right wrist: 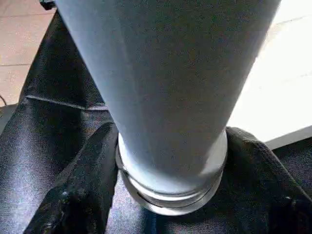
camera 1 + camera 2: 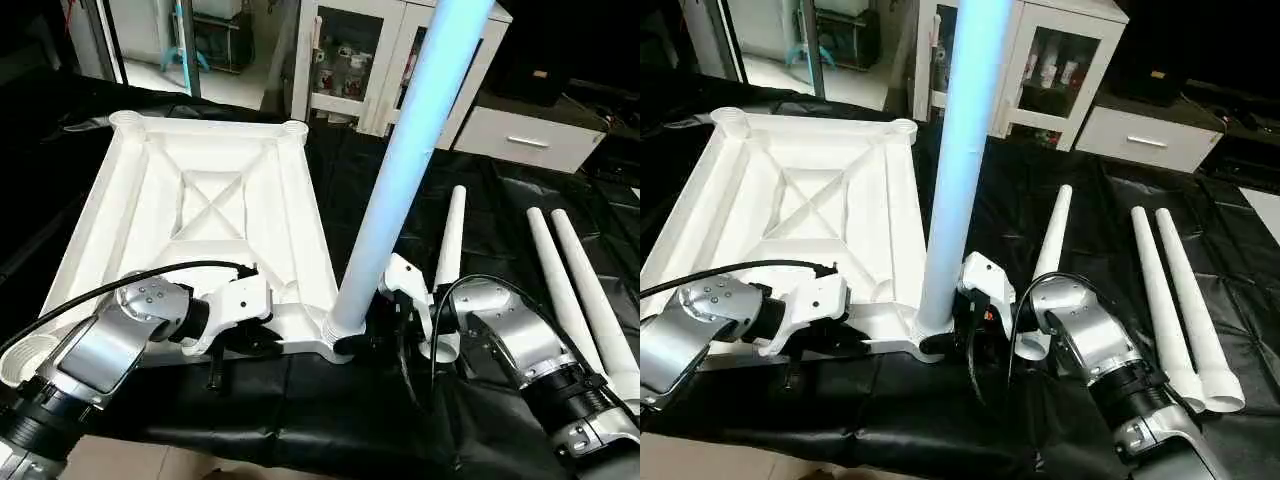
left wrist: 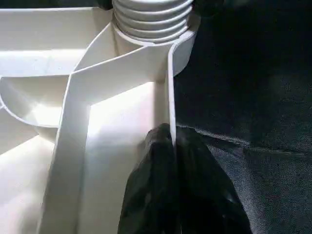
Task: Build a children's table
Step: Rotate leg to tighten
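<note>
On the black sheet-covered work surface (image 2: 500,200), the large white plastic rectangular table top (image 2: 200,200) lies underside up, its moulded ribs forming a crossed panel at the middle and round sockets at the corners. One long tapered white tube leg (image 2: 400,180) stands upright in the near corner socket on the robot's right side, its ridged, threaded base seated at the socket; the tube is smooth and widens toward that base.

Left gripper (image 3: 168,161): the two black fingers are pressed together on the thin upright white rim wall of the table top, one finger on each side, close beside the socket that bears the leg. The head views show this gripper at the near edge of the top.

Right gripper (image 1: 165,195): the black fingers (image 1: 83,180) stand apart, one on each side of the upright leg's base, just above the threaded collar. They lie close against the tube, but firm contact cannot be told.

Three further tapered white tube legs (image 2: 580,290) lie flat on the black sheet, on the robot's right side: one (image 2: 450,240) just beyond the right gripper, two side by side farther right. The sheet is dark and wrinkled.

A white cabinet with glass doors (image 2: 370,50) stands behind.
</note>
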Controlling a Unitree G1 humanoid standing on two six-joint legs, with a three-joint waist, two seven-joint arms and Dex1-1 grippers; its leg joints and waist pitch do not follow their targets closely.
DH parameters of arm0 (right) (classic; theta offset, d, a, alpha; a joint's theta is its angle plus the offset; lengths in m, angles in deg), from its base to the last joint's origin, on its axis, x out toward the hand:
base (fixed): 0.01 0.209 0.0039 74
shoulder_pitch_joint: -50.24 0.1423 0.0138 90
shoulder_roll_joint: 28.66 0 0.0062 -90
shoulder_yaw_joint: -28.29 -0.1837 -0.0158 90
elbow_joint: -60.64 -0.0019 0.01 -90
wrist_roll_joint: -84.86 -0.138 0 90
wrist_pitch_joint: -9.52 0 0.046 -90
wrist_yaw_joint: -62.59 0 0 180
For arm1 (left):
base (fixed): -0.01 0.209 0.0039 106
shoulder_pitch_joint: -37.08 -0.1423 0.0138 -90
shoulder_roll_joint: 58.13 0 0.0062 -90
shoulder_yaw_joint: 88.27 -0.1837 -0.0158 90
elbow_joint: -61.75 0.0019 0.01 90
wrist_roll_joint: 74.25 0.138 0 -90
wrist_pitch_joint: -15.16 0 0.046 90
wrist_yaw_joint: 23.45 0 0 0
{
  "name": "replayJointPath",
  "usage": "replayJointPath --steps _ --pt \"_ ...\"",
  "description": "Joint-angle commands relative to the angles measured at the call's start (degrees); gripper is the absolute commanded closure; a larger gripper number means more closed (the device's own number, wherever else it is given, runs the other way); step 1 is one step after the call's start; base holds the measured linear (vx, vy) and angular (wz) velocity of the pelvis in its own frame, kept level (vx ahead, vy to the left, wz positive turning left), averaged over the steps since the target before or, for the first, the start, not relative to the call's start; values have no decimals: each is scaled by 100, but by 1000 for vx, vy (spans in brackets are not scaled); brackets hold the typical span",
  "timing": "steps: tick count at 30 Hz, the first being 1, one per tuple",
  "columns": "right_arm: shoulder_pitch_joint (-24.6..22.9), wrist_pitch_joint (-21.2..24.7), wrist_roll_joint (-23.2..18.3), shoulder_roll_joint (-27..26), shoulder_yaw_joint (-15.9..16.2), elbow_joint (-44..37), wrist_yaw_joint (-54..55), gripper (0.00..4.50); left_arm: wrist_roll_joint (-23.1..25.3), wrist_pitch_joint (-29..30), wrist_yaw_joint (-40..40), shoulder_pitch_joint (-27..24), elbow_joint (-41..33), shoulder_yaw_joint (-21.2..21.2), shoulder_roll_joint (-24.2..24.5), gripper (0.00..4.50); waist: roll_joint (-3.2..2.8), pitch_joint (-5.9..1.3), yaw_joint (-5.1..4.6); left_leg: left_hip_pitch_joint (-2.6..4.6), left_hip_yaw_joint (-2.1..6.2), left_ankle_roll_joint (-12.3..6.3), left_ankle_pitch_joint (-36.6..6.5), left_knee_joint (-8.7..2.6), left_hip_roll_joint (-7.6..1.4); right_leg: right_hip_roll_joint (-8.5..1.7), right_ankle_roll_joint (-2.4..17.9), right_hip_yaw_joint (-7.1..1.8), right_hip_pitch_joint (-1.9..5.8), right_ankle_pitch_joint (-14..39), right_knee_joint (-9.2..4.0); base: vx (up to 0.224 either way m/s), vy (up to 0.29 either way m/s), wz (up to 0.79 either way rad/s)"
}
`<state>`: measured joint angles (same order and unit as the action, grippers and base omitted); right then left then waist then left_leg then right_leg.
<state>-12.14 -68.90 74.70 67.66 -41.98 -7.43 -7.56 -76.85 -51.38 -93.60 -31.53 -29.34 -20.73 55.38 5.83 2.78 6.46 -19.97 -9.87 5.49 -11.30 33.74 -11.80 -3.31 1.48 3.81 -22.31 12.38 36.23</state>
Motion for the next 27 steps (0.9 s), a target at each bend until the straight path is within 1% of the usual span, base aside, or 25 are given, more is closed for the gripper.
replayJointPath --steps 1,5,8,9,10,12,13,14,15,16,17,18,19,20,21,22,23,24,25,26,27 --pt "50 -82 -26 -17 -44 75 -88 175 -32 19 -292 -69 -151 -383 -70 450 -124 -329 -23 60 26 -1 -522 -387 -187 -461 1231 -309 269 -18 -315 0 0 0" --pt "37 -81 -22 -29 -41 114 -115 178 -23 31 -294 -75 -156 -388 -65 450 -124 -330 -24 63 25 -10 -504 -385 -183 -455 1248 -309 273 -66 -312 0 0 0" --pt "23 -68 -40 -55 -69 124 -84 178 -20 40 -294 -85 -157 -398 -67 450 -125 -327 -22 64 26 -3 -541 -387 -186 -460 1237 -309 273 0 -320 0 0 0" --pt "15 -44 -70 -100 -126 143 3 178 -11 35 -280 -87 -143 -405 -82 450 -131 -330 -24 63 28 5 -542 -387 -187 -460 1237 -309 274 -1 -317 0 0 0" --pt "16 -22 -88 -153 -187 179 118 178 -7 41 -253 -91 -131 -405 -103 450 -124 -327 -28 60 26 13 -569 -388 -182 -459 1237 -310 273 31 -322 0 0 0" --pt "85 -36 15 -379 -389 480 798 178 14 100 -52 -87 -62 -368 -254 450 -140 -314 -33 55 34 50 -676 -400 -186 -468 1217 -308 270 207 -340 0 0 0" --pt "171 4 157 -590 -551 818 1537 178 88 226 345 -34 103 -280 -505 450 -143 -298 -50 56 29 75 -777 -413 -190 -467 1200 -309 249 354 -356 0 0 0" --pt "257 135 236 -835 -749 1168 2304 178 208 326 905 63 361 -151 -851 450 -134 -246 -79 61 29 213 -1072 -441 -183 -474 1118 -312 232 931 -431 0 0 0" --pt "291 207 194 -1040 -924 1350 2809 178 242 500 1326 161 563 -16 -1138 450 -143 -224 -110 101 56 365 -1503 -458 -177 -505 974 -310 220 1762 -505 0 0 0" --pt "323 300 139 -1229 -1088 1503 3265 178 265 604 1627 247 717 75 -1356 450 -151 -251 -148 116 92 458 -1661 -455 -178 -534 850 -316 223 2145 -517 -52 1 -7" --pt "347 358 106 -1351 -1192 1606 3565 178 278 673 1812 305 815 131 -1494 450 -145 -264 -163 105 109 460 -1676 -462 -179 -538 802 -303 231 2205 -529 -52 1 -7" --pt "348 360 105 -1355 -1196 1610 3575 179 278 676 1819 307 819 133 -1498 450 -142 -280 -176 60 131 447 -1603 -481 -180 -528 718 -292 262 2105 -523 -53 10 -14" --pt "379 355 128 -1538 -1292 1756 4050 179 314 921 2186 410 960 246 -1748 450 -141 -280 -179 45 139 422 -1589 -484 -178 -523 683 -284 265 2071 -521 0 0 0" --pt "411 328 148 -1688 -1355 1870 4406 179 372 1077 2445 497 1074 299 -1912 450 -148 -263 -177 91 117 399 -1672 -473 -169 -507 648 -290 207 2109 -554 0 0 0" --pt "468 226 175 -1955 -1467 2031 5005 180 569 1208 2930 648 1307 344 -2132 450 -169 -270 -183 140 90 378 -1741 -450 -163 -507 677 -322 135 2088 -561 0 0 0" --pt "548 83 170 -2300 -1627 2215 5735 180 839 1219 3478 837 1619 349 -2344 450 -144 -279 -170 140 100 415 -1616 -450 -161 -504 666 -318 150 2003 -552 0 0 0" --pt "580 23 146 -2452 -1644 2268 5872 180 927 1166 3723 921 1769 368 -2436 450 -151 -293 -162 135 100 416 -1573 -446 -155 -499 658 -313 156 1942 -541 0 0 0" --pt "621 -37 143 -2569 -1667 2340 5952 180 999 1126 3890 978 1883 404 -2523 450 -159 -306 -147 142 89 394 -1547 -437 -152 -487 641 -313 143 1791 -532 0 0 0" --pt "695 -283 178 -2827 -1651 2446 6086 180 1119 1033 4051 1083 2068 394 -2639 450 -165 -280 -135 159 71 355 -1630 -441 -150 -475 642 -316 100 1739 -550 0 0 0" --pt "698 -294 180 -2837 -1650 2451 6091 180 1124 1029 4057 1087 2075 393 -2644 450 -162 -279 -138 154 74 348 -1681 -443 -149 -476 637 -313 106 1762 -553 0 0 0" --pt "753 -390 184 -2963 -1668 2490 6108 180 1172 978 4114 1121 2133 396 -2688 450 -146 -301 -137 114 90 336 -1607 -455 -155 -478 624 -305 155 1657 -521 0 0 0"
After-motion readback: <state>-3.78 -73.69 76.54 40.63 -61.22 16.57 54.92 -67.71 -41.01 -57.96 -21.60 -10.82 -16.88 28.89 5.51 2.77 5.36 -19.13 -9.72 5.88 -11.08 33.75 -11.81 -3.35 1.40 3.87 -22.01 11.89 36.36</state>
